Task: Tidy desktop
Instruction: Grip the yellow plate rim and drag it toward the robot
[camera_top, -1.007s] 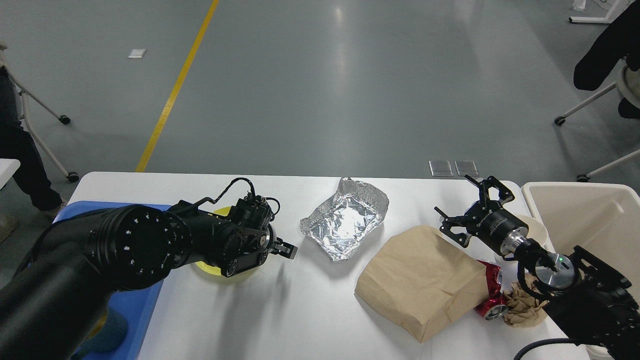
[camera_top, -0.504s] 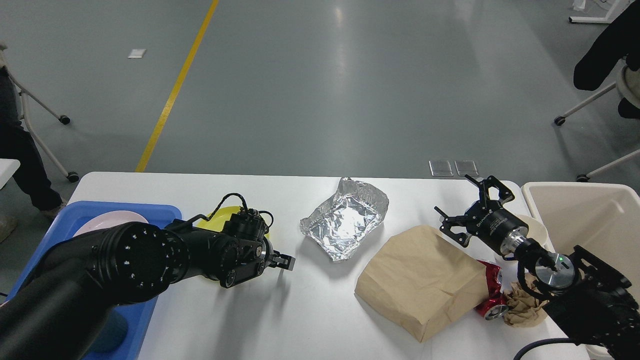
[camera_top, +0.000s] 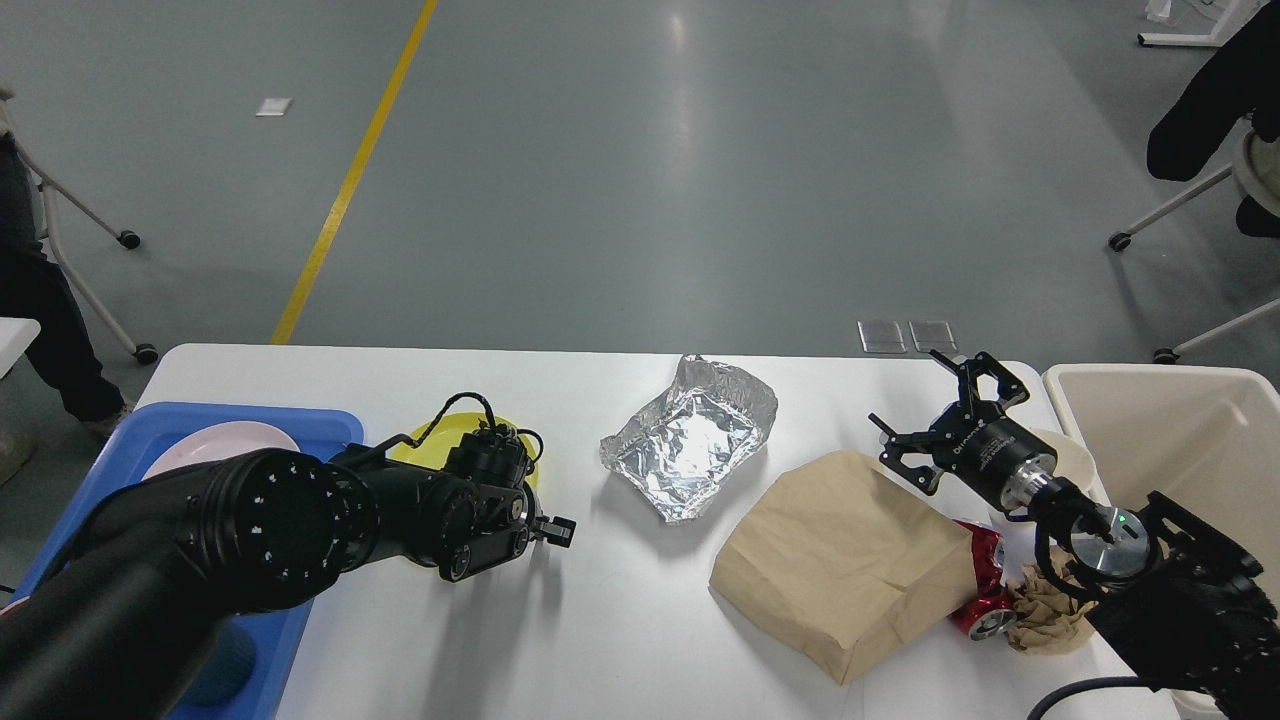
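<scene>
Spreading beneath both tools (left (camera_top: 560, 531), right (camera_top: 945, 405)): the desktop (camera_top: 620, 640).

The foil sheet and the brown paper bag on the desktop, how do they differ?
The foil sheet is silvery, shiny and crinkled, its edges curled up like a shallow dish; the brown paper bag is matte tan, lying flat with soft creases. The bag looks larger and lies nearer the robot, the foil farther back. Both rest on the white desktop, held by neither hand.
</scene>
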